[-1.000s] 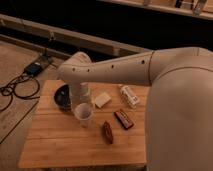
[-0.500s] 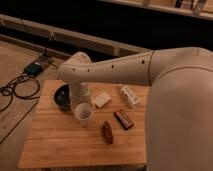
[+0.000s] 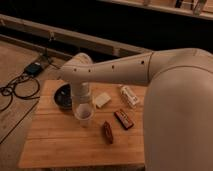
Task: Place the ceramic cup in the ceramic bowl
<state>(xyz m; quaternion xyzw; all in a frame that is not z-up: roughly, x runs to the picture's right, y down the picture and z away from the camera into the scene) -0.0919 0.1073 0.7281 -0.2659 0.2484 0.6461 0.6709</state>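
Observation:
The ceramic cup [image 3: 84, 115], small and cream-white, stands upright on the wooden table [image 3: 55, 145], just right of and in front of the ceramic bowl [image 3: 63, 96]. The bowl is dark, round and shallow, near the table's far left, partly covered by my arm. My gripper [image 3: 83, 102] comes straight down from the wrist, well above the cup's rim.
A pale block [image 3: 102, 100] lies right of the cup. A white labelled bottle [image 3: 129, 96] lies further right. A dark snack bar [image 3: 123, 119] and a reddish-brown object [image 3: 107, 132] lie in front. Cables and a box [image 3: 34, 68] are on the floor at left.

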